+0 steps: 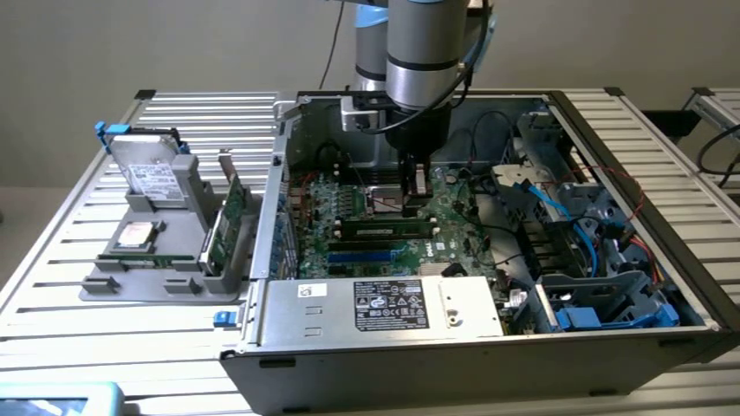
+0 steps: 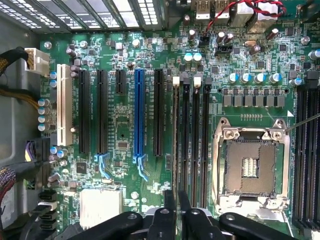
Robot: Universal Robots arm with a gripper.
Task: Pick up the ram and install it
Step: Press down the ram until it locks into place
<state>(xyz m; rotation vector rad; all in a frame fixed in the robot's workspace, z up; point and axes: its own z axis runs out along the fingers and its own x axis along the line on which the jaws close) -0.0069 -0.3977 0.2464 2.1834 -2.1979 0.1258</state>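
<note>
One ram [image 1: 386, 231] stands in a memory slot of the motherboard [image 2: 125, 125] mid-case, the gripper [image 1: 413, 201] low over its end toward the exterior view's right; whether the gripper clamps it or has released it I cannot tell. Pressure at one end alone could leave the ram tilted and half-seated, straining the slot.

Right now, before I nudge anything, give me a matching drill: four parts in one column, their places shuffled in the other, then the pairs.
Parts
1. ram
2. hard drive
3. expansion card
4. power supply

Places
A. leaning on top of the grey holder, outside the case
B. inside the case, along the wall nearest the exterior camera, white label up
C. standing on edge in the grey holder, on the side next to the case
D. at a memory slot on the motherboard, under the end effector

Pairs: 1-D, 2-A, 3-C, 4-B
</note>
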